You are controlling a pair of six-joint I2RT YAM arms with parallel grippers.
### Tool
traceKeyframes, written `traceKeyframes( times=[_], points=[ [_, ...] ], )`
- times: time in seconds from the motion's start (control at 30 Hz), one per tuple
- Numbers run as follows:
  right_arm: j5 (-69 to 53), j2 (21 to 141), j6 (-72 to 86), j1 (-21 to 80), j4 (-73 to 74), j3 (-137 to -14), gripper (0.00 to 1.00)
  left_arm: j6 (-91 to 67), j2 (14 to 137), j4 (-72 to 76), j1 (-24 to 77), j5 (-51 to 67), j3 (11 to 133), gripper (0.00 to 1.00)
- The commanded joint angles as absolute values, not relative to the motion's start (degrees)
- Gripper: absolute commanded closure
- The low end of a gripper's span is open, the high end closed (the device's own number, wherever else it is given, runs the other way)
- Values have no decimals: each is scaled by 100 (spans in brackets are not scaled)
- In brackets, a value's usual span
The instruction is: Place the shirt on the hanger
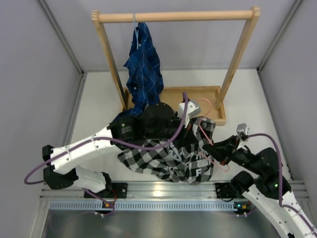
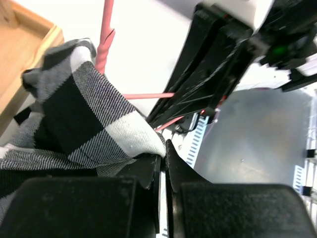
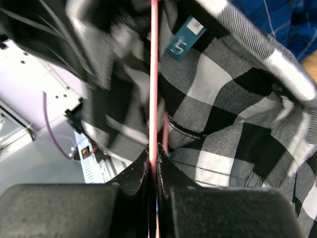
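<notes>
Black-and-white checked shirt (image 1: 158, 163), crumpled

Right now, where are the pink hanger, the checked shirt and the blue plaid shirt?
pink hanger (image 3: 154, 74), right wrist view, straight stretch of wire.
checked shirt (image 1: 148, 159), top external view, its crumpled body.
blue plaid shirt (image 1: 143, 64), top external view, middle of the hanging fabric.
</notes>
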State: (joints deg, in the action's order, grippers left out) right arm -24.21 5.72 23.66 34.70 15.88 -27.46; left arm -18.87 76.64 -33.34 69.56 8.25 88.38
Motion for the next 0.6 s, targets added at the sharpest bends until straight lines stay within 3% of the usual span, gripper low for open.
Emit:
traceKeyframes(
  times=[0.0,0.17,0.3,0.43,0.5,0.57],
  points=[
    [-2566,308,2488,3393,729,-2917,100,-1775,7743,-3507,7180,326,9210,100],
    [-2112,-183,2206,3393,1256,-3269,100,-1714,7646,-3673,7242,-947,9343,100],
    [-1995,-527,2197,3393,1327,-3217,100,-1538,7848,-4051,7242,-1055,9518,100],
    [-2188,-580,2206,3393,1371,-3164,100,-1512,8042,-4402,7242,-1869,9790,100],
    [-2268,-641,2294,3384,1284,-3042,100,-1433,8112,-4430,7242,-1812,9931,100],
    [-2294,-642,2442,3393,1039,-2910,100,-1214,8200,-4421,7242,-964,10159,100]
  ],
)
